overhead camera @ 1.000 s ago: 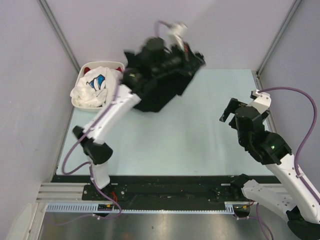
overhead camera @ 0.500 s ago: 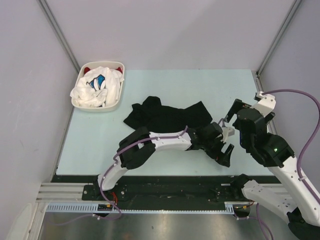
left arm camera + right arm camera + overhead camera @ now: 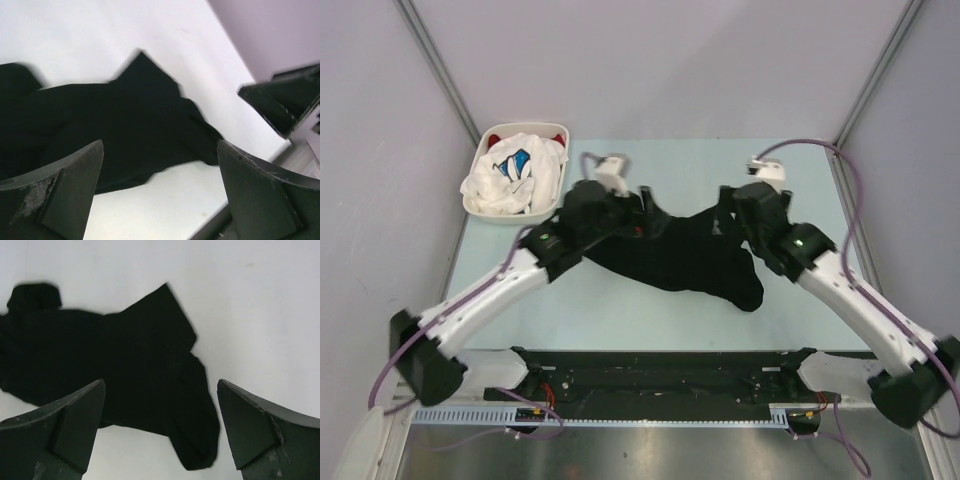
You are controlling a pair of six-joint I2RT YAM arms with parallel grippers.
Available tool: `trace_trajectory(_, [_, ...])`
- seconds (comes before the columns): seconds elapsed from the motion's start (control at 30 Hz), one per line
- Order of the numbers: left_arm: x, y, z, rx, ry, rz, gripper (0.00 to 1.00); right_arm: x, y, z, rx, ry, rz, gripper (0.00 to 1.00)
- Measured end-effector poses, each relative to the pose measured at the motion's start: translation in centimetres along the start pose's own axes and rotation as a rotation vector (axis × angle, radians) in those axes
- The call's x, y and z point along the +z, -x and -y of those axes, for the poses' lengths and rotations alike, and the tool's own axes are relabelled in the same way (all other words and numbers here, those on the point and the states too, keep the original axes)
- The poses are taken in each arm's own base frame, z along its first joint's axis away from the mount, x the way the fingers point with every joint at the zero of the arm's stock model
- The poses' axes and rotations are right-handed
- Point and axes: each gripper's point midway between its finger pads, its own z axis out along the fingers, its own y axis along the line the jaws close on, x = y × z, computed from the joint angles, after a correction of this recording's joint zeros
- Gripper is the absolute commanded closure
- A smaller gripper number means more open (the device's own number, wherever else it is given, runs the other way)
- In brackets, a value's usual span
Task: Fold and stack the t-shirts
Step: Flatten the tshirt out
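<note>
A black t-shirt [image 3: 685, 258] lies crumpled on the pale table, one end trailing toward the front right. My left gripper [image 3: 642, 216] hangs open over its left part, and in the left wrist view the black t-shirt [image 3: 115, 125] lies below the gripper [image 3: 159, 142]. My right gripper [image 3: 726, 218] stands open over the shirt's right end. From the right wrist the black t-shirt [image 3: 125, 360] spreads under the open gripper [image 3: 161, 381], which holds nothing. A white t-shirt with blue print [image 3: 512, 170] is bundled in the basket, with a bit of red t-shirt [image 3: 496, 134] behind it.
The white oval basket [image 3: 548, 208] stands at the table's back left corner. Grey walls with metal posts close in the left, back and right sides. A black rail [image 3: 660, 365] runs along the near edge, where the arm bases stand.
The left gripper, which held the black t-shirt up at the back, has opened and the shirt now lies on the table. Both arms have swung over it from the near side.
</note>
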Motion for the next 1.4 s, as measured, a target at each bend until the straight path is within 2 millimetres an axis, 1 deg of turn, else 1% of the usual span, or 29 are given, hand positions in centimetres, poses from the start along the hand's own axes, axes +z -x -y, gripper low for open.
trace_trajectory(0.07, [-3.5, 1.6, -5.1, -0.062, 0.115, 0.090, 0.00, 2.3, -1.5, -3.6, -0.066, 0.066, -0.081, 0.02])
trace_trajectory(0.1, [-4.9, 1.5, -7.3, -0.092, 0.169, 0.112, 0.00, 3.2, -2.3, -5.3, -0.093, 0.097, -0.112, 0.02])
trace_trajectory(0.13, [-6.2, 1.0, -9.6, -0.129, 0.226, 0.136, 0.00, 4.4, -3.5, -7.4, -0.133, 0.133, -0.154, 0.02])
trace_trajectory(0.17, [-7.3, 0.1, -11.4, -0.163, 0.273, 0.148, 0.00, 5.3, -4.8, -9.6, -0.170, 0.172, -0.190, 0.02])
trace_trajectory(0.2, [-8.2, -1.2, -13.1, -0.196, 0.318, 0.146, 0.00, 6.2, -6.3, -11.8, -0.206, 0.214, -0.230, 0.02])
trace_trajectory(0.27, [-9.6, -3.6, -15.6, -0.256, 0.390, 0.142, 0.00, 7.6, -9.7, -15.4, -0.270, 0.283, -0.308, 0.02])
trace_trajectory(0.33, [-10.8, -6.0, -17.6, -0.317, 0.450, 0.136, 0.00, 8.7, -12.7, -18.5, -0.327, 0.340, -0.379, 0.02])
trace_trajectory(0.4, [-11.6, -7.3, -18.6, -0.361, 0.483, 0.143, 0.00, 9.2, -14.3, -20.8, -0.364, 0.375, -0.414, 0.02])
trace_trajectory(0.47, [-12.3, -8.2, -19.3, -0.395, 0.501, 0.159, 0.00, 9.9, -14.9, -23.7, -0.387, 0.417, -0.419, 0.02])
trace_trajectory(0.57, [-12.8, -8.7, -19.7, -0.421, 0.510, 0.182, 0.00, 10.6, -15.2, -27.2, -0.399, 0.470, -0.404, 0.02])
trace_trajectory(0.73, [-12.9, -9.3, -20.0, -0.433, 0.519, 0.184, 0.00, 11.2, -15.6, -31.6, -0.419, 0.536, -0.388, 0.02])
trace_trajectory(0.8, [-13.0, -9.7, -20.3, -0.438, 0.529, 0.183, 0.00, 11.8, -16.2, -32.6, -0.428, 0.544, -0.387, 0.05])
trace_trajectory(0.87, [-13.3, -9.9, -20.7, -0.444, 0.540, 0.190, 0.00, 12.5, -17.4, -32.8, -0.445, 0.534, -0.401, 0.10])
trace_trajectory(0.97, [-13.8, -9.6, -21.1, -0.449, 0.551, 0.214, 0.00, 13.6, -19.2, -31.8, -0.475, 0.492, -0.435, 0.11])
trace_trajectory(1.07, [-14.1, -9.5, -21.4, -0.453, 0.557, 0.227, 0.00, 14.7, -20.4, -31.0, -0.490, 0.453, -0.451, 0.11])
trace_trajectory(1.2, [-14.0, -10.0, -21.7, -0.459, 0.562, 0.220, 0.00, 15.5, -20.5, -30.5, -0.492, 0.423, -0.442, 0.12])
trace_trajectory(1.33, [-14.0, -10.5, -21.9, -0.465, 0.565, 0.211, 0.00, 15.7, -19.8, -30.9, -0.488, 0.411, -0.402, 0.12])
trace_trajectory(1.4, [-14.0, -10.3, -21.9, -0.464, 0.563, 0.216, 0.00, 15.5, -19.0, -31.2, -0.493, 0.402, -0.382, 0.12])
